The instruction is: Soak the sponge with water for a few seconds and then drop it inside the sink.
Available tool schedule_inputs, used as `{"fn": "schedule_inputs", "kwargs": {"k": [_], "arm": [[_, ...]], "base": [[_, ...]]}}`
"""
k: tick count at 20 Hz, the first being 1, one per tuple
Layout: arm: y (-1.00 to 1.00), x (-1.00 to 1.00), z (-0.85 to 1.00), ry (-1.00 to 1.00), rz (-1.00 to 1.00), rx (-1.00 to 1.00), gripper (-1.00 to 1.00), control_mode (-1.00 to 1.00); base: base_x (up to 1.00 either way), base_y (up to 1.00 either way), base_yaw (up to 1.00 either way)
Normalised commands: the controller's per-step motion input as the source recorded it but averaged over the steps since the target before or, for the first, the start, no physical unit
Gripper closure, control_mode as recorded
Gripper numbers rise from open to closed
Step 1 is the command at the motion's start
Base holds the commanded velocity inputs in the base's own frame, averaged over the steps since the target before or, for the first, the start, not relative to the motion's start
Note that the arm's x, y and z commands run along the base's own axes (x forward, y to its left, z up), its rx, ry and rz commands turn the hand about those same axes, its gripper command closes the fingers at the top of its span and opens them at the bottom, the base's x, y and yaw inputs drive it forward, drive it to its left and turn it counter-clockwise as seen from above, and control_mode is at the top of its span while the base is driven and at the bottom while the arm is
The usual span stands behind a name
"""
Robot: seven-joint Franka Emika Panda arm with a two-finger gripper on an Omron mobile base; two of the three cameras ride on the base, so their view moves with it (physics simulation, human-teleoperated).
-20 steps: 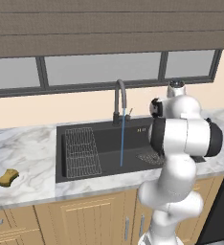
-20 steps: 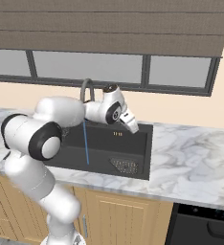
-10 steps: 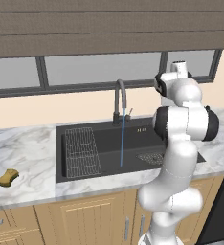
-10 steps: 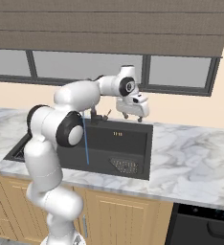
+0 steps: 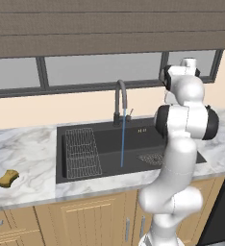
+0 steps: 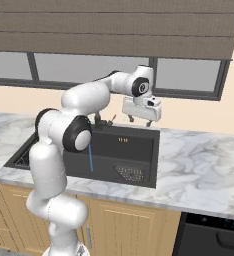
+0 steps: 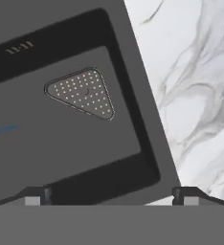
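Your gripper (image 6: 140,118) hangs wide open and empty, high above the right end of the sink (image 5: 148,137). The sponge (image 5: 8,178) lies well apart on the counter (image 5: 23,158), left of the sink, while water (image 5: 122,141) runs from the faucet (image 5: 119,100).

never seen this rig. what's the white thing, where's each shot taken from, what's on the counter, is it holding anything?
A white robot arm in a rendered kitchen. Two shots come from cameras behind it, left and right; the third looks along its claw, which is raised above the black sink's right end, jaws open, holding nothing. A thin stream of water runs from the faucet. In the basin are a wire rack and a mesh strainer. The yellow sponge lies on the marble counter, left of the sink.
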Motion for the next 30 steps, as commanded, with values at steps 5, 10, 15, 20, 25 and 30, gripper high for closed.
{"fn": "schedule_inputs", "kwargs": {"k": [5, 10, 15, 20, 25, 30], "arm": [[0.2, -0.39, -0.17, -0.11, 0.18, 0.02, -1.0, -1.0], [0.29, -0.31, -0.38, -0.14, 0.16, 0.0, -1.0, -1.0], [0.36, -0.35, -0.19, -0.1, 0.16, 0.0, -1.0, -1.0], [0.42, -0.51, 0.0, -0.01, 0.15, 0.0, -1.0, -1.0], [0.39, -0.68, 0.0, 0.0, 0.11, 0.0, -1.0, -1.0], [0.33, -0.41, 0.07, 0.0, 0.06, 0.0, -1.0, -1.0]], "base": [[0.0, 0.0, 0.0], [0.0, 0.0, 0.0], [0.0, 0.0, 0.0], [0.0, 0.0, 0.0], [0.0, 0.0, 0.0], [0.0, 0.0, 0.0]]}}
